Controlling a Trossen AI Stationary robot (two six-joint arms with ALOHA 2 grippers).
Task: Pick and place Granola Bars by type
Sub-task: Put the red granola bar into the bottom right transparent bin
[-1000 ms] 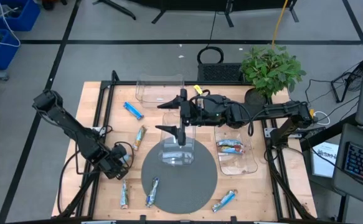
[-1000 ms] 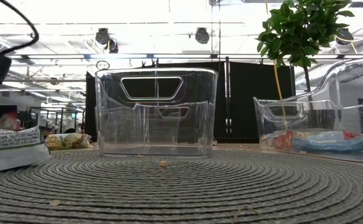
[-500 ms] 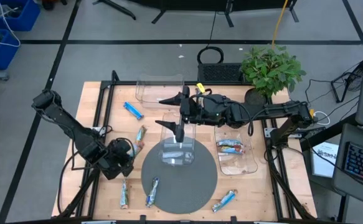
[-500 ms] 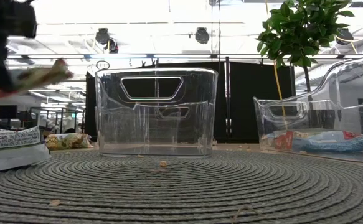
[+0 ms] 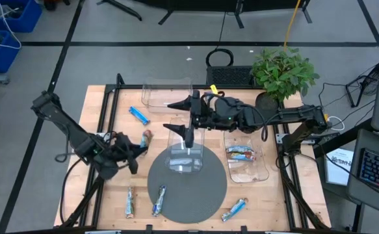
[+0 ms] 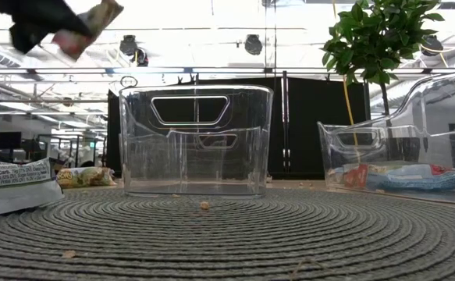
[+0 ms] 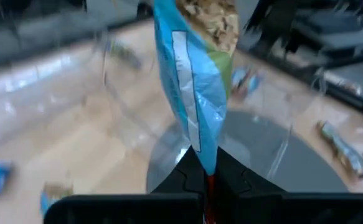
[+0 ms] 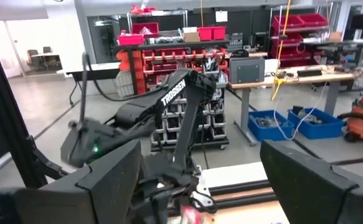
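While the high view blurs it, left hand (image 7: 207, 180) pinches blue-wrapped bar (image 7: 197, 81) — wrist view.

I read one marking only: "TROSSEN" on the left arm (image 8: 178, 93), ahead of my right gripper (image 8: 200, 186).

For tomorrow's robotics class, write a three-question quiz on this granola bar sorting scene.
1. True or false: the left gripper is shut on a granola bar.
2. How do the right gripper's jaws stand: A open, B shut?
3. Fill in: wrapped bars already lie in the clear bin on the ____ side of the round grey mat.

Key: 1 true; 2 A; 3 right.
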